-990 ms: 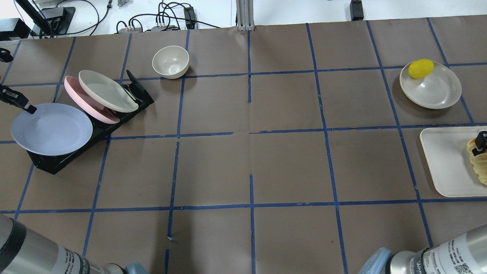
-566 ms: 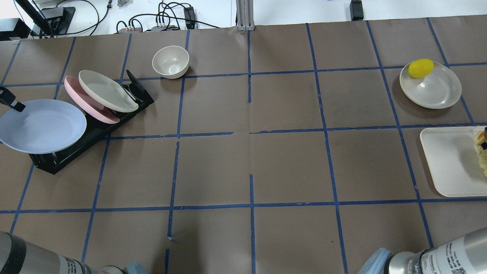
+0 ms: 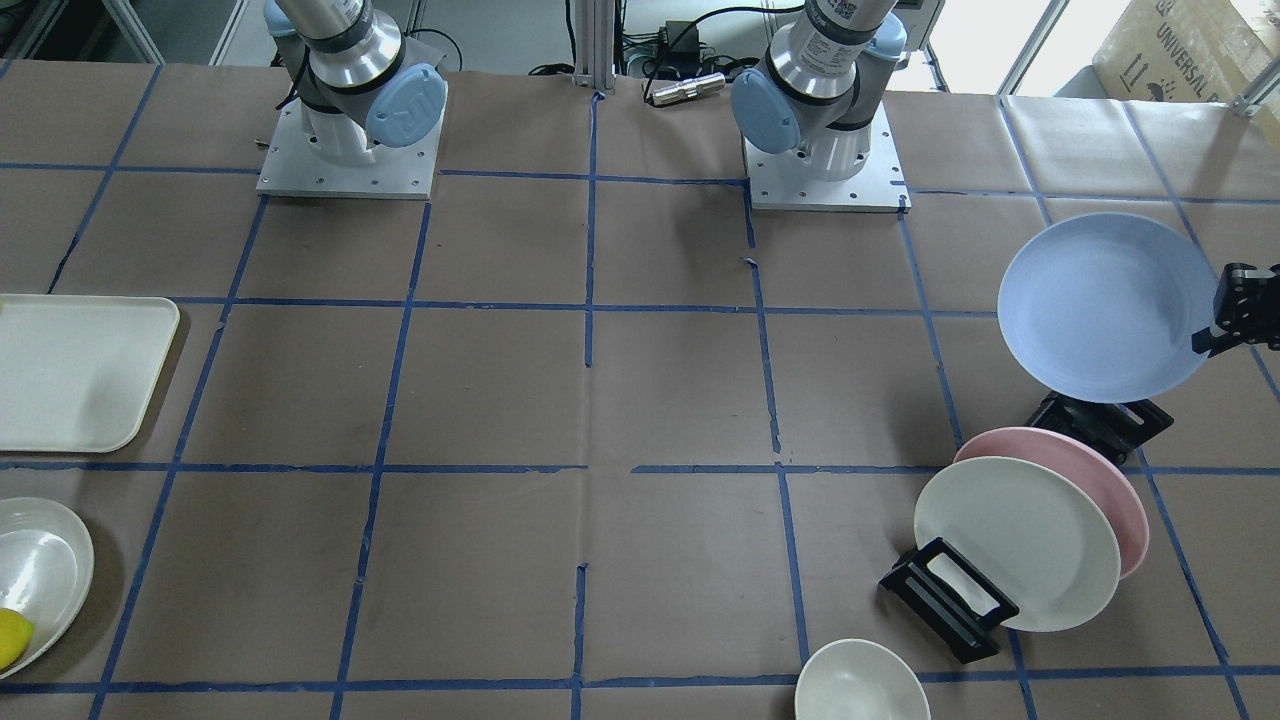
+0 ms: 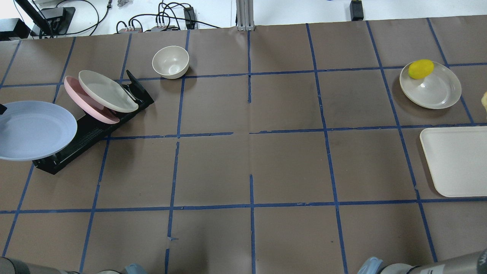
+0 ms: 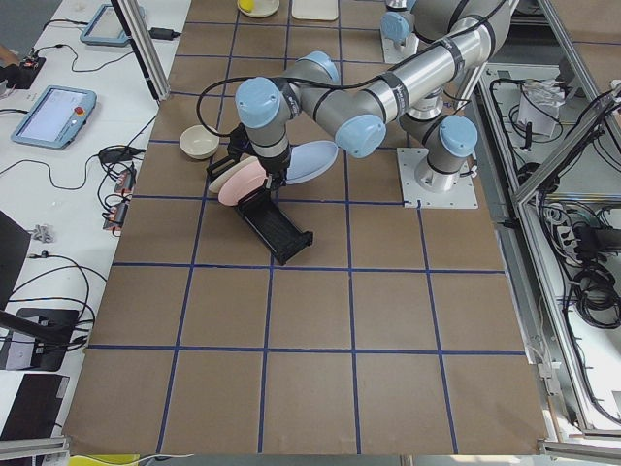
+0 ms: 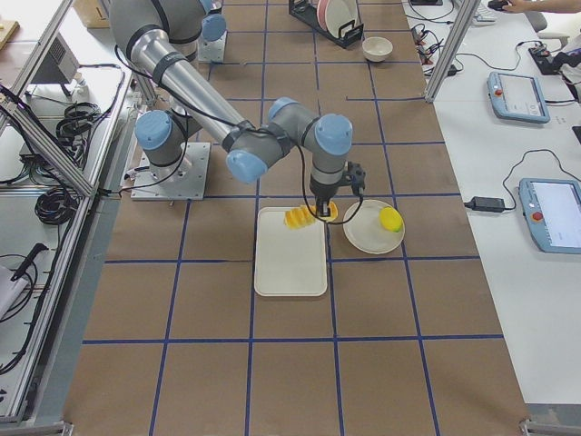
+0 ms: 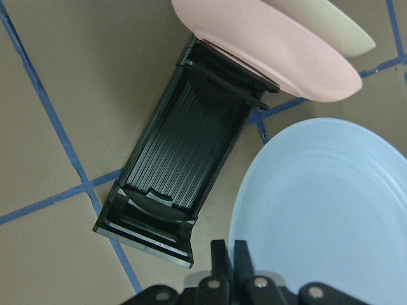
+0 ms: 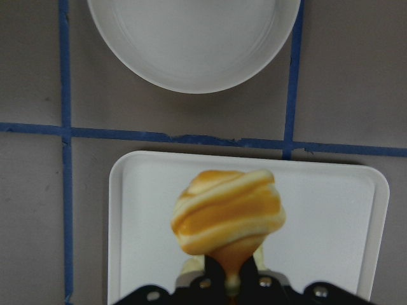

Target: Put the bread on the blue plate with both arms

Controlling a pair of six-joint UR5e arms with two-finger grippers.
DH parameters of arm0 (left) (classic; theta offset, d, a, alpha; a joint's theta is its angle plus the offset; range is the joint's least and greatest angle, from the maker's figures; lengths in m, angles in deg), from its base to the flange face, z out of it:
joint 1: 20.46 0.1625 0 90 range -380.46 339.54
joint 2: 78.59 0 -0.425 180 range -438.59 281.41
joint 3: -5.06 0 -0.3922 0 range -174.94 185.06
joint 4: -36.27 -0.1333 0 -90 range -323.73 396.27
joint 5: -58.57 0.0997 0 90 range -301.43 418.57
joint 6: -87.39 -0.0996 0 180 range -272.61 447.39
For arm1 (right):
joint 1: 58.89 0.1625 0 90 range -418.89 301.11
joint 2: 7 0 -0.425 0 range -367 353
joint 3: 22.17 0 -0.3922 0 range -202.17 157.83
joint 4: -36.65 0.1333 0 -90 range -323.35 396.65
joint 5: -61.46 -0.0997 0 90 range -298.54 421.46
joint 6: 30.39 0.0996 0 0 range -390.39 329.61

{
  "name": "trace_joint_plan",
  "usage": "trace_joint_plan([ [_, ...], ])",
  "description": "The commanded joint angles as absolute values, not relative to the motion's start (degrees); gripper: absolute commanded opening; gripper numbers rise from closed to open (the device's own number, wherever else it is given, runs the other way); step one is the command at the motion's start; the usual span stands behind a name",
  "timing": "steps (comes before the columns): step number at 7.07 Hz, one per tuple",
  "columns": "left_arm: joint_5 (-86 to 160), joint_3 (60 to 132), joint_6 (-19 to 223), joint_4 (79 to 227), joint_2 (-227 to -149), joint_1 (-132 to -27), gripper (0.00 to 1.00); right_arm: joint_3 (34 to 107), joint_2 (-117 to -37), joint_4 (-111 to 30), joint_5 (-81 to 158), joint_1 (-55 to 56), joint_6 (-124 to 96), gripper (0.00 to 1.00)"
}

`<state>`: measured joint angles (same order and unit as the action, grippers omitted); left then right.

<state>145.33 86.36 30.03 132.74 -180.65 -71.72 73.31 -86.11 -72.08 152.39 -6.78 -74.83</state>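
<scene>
My left gripper [image 3: 1212, 335] is shut on the rim of the blue plate [image 3: 1100, 305] and holds it in the air over the near end of the black rack [image 3: 1100, 415]. In the left wrist view the fingers [image 7: 222, 257] pinch the plate's edge [image 7: 331, 210]. My right gripper [image 8: 232, 273] is shut on one end of the bread [image 8: 227, 213], a ridged yellow-orange loaf that hangs above the cream tray [image 8: 140, 210]. In the overhead view only a sliver of bread [image 4: 484, 101] shows at the right edge. The blue plate [image 4: 34, 129] is at the far left.
The rack [image 4: 91, 133] still holds a pink plate [image 4: 83, 101] and a cream plate [image 4: 106, 91]. A cream bowl [image 4: 170, 61] stands beyond it. A cream plate [image 4: 433, 91] with a yellow lemon [image 4: 420, 68] sits beyond the tray [image 4: 456, 160].
My left gripper has carried the blue plate up and leftward off the rack. My right gripper has lifted the bread off the tray and out of the overhead view.
</scene>
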Motion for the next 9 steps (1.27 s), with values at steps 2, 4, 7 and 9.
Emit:
trace_joint_plan([
  [2, 145.0, 87.1, 43.0, 133.1, -179.0, -79.9, 0.02, 72.9, -93.4, -70.1, 149.8, 5.6, -67.5, 0.04],
  [4, 144.3, 87.7, 50.9, 132.8, -179.6, -85.9, 0.02, 73.1, -95.7, -68.6, 150.1, 13.8, -57.9, 0.04],
  [7, 133.6, 90.5, 66.0, 126.1, -180.2, -94.8, 0.02, 73.4, -94.8, -66.4, 150.1, 24.2, -50.2, 0.03],
  [9, 131.9, 94.7, 72.6, 115.1, -183.8, -101.3, 0.01, 72.6, -93.8, -63.8, 151.5, 27.6, -50.0, 0.03],
])
